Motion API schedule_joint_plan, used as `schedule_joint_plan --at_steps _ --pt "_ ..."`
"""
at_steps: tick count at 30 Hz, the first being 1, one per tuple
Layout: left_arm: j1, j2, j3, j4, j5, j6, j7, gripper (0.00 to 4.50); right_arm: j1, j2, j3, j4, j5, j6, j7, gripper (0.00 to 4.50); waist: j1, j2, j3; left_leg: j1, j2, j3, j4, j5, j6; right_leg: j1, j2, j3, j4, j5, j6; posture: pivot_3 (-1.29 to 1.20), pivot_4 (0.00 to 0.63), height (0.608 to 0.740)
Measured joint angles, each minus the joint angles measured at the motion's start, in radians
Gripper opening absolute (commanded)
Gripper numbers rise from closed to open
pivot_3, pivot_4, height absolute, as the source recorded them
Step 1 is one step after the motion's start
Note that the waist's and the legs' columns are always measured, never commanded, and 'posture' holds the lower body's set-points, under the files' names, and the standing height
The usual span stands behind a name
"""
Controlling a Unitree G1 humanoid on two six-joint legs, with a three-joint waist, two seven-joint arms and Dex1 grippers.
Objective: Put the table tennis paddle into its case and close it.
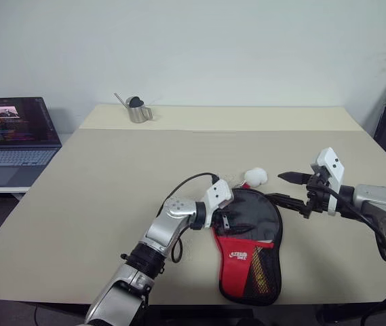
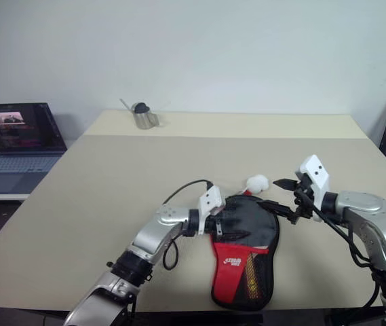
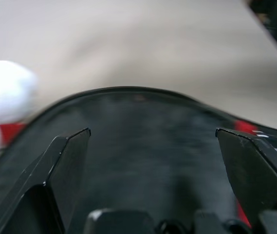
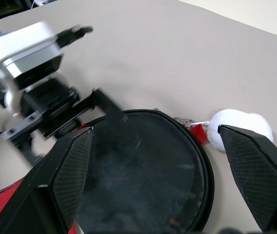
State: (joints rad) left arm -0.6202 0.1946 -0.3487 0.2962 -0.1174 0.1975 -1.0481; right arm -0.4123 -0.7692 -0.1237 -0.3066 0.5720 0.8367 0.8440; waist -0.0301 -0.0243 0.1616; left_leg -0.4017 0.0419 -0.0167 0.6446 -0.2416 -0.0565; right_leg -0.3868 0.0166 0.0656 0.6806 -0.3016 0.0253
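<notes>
case (image 1: 250,241), black round body, red end

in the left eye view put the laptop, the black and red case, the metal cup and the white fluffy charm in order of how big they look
1. The case, though it lies nearer the camera, so its lead over the laptop is unsure.
2. The laptop, cut off at the picture's edge.
3. The metal cup, far back on the table.
4. The white fluffy charm, about alike with the cup.

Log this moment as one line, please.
case: flat on table | left gripper: open, over case | right gripper: open, beside it
</notes>
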Motion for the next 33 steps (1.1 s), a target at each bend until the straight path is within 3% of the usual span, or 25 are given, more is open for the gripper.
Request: schedule_joint_plan --at_steps 7,12,24,33 --pt "0.0 -0.006 -0.058 0.042 0.042 -0.03 -0.019 4.49 -0.013 0.029 0.003 0.009 0.0 0.0 -0.024 4.5 -0.002 0.0 0.0 0.001 0.0 0.0 0.0 0.0 0.0 0.0 0.0 0.0 0.0 0.0 0.0 0.0 0.15 0.74" --pt "-0.016 -0.024 -0.053 0.123 0.046 -0.068 -0.032 4.49 -0.142 0.067 0.03 0.131 -0.021 -0.016 -0.051 4.5 -0.001 0.001 0.0 0.002 0.0 0.001 0.0 0.0 0.0 0.001 0.0 0.0 0.001 0.0 0.0 0.0 0.15 0.74" --pt "-0.013 -0.037 -0.039 0.143 0.05 -0.098 -0.032 4.49 -0.465 0.273 0.186 0.794 -0.249 -0.218 -0.074 4.5 -0.001 0.002 -0.001 0.002 0.0 0.002 0.0 0.0 0.0 0.001 0.0 0.0 0.001 0.0 0.0 0.0 0.15 0.74" --pt "0.002 -0.031 -0.038 0.116 0.051 -0.09 -0.028 4.49 -0.613 0.398 0.203 1.23 -0.383 -0.456 -0.087 4.5 -0.002 0.003 -0.001 0.002 0.001 0.003 0.0 0.0 0.0 0.0 0.0 0.001 0.001 0.0 0.0 0.0 0.15 0.74"
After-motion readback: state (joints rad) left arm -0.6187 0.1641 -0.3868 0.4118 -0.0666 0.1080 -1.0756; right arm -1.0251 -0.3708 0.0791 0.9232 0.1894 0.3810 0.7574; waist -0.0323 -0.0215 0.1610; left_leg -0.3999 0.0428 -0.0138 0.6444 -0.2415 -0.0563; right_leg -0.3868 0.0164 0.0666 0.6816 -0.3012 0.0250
